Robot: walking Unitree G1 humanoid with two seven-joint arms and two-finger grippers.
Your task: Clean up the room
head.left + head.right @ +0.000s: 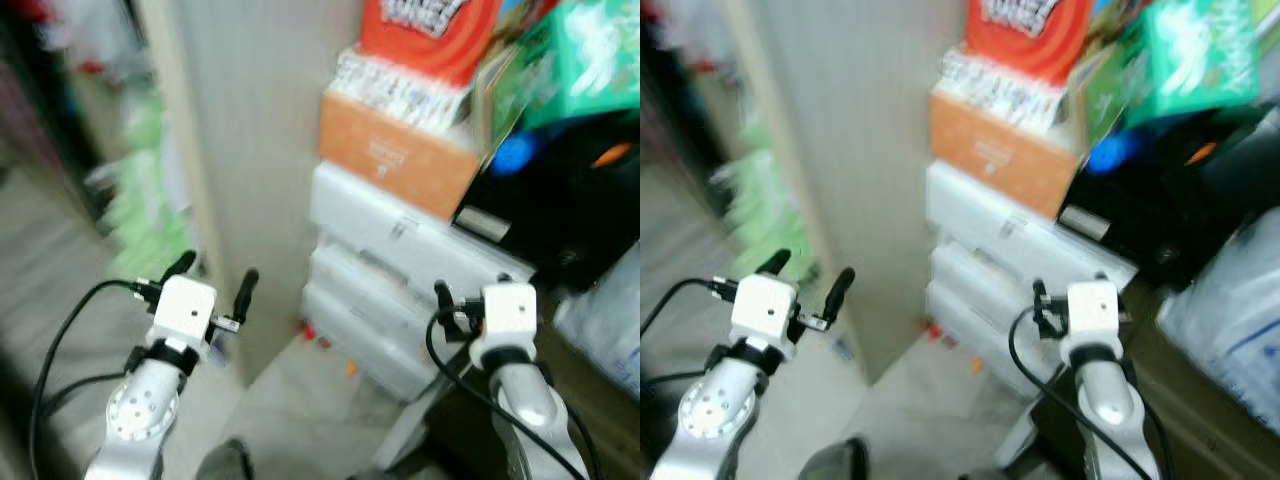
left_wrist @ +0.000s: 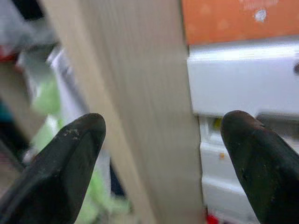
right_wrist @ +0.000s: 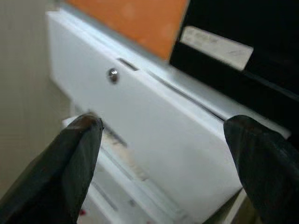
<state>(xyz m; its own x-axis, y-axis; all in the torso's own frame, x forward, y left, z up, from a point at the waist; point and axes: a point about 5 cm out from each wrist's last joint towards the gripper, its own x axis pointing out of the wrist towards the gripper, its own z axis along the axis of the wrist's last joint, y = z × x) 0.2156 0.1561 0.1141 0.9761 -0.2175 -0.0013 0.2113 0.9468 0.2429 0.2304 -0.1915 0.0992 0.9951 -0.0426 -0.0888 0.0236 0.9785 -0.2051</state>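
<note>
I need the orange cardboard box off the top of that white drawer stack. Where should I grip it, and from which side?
Judging by the blurred views, the orange cardboard box has no clear grip yet: its two short ends are blocked, and only the front is open. Packages are stacked on its lid, and it sits flat on the white plastic drawer stack, so top and bottom are blocked. Both the left gripper and the right gripper are open.
</note>
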